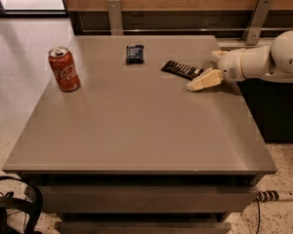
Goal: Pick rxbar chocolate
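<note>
Camera view has the gripper [205, 70] low over the table [136, 130] at its far right side, reaching in from the right on the white arm [263, 61]. Jaws spread, and the right end of the rxbar chocolate [180, 69] lies flat just between them. Can't tell if there's contact. A dark blue packet [135, 53] sits just left of the bar, and a red cola can [64, 69] stands upright well off to the far left.

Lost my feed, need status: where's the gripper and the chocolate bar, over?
Gripper low at end of slim black wrapped bar. Bar flat on grey table. Dark blue packet and red soda can clear.
</note>
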Controlling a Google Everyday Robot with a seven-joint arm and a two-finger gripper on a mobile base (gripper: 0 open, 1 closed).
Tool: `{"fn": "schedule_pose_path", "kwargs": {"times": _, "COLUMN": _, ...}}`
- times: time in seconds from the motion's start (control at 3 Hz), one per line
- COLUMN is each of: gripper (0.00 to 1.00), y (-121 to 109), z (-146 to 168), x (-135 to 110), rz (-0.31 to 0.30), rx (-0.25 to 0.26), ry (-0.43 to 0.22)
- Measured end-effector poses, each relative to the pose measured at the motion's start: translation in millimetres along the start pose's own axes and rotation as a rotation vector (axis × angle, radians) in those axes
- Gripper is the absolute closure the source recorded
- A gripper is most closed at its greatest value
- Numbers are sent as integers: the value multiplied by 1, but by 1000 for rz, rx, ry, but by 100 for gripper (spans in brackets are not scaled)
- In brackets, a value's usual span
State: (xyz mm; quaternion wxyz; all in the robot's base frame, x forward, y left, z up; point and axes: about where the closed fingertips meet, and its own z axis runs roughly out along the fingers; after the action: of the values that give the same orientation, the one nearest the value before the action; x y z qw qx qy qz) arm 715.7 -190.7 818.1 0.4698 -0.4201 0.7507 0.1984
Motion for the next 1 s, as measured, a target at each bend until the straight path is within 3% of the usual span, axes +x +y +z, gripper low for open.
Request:
{"fn": "schedule_pose_path", "kwargs": {"times": 0.33, "gripper": 18, "y": 13, "z": 3, "x": -3, "rz": 7, "rx": -45, "ry": -8}}
{"fn": "schedule_pose_path", "kwargs": {"times": 0.67, "gripper": 49, "y": 32, "z": 12, "x": -15, "rz": 21, "rx": -153, "ry": -41}}
{"fn": "schedule_pose_path", "kwargs": {"times": 1.0, "gripper": 72, "y": 33, "z": 13, "x": -12, "rz": 20, "rx": -147, "ry": -34}}
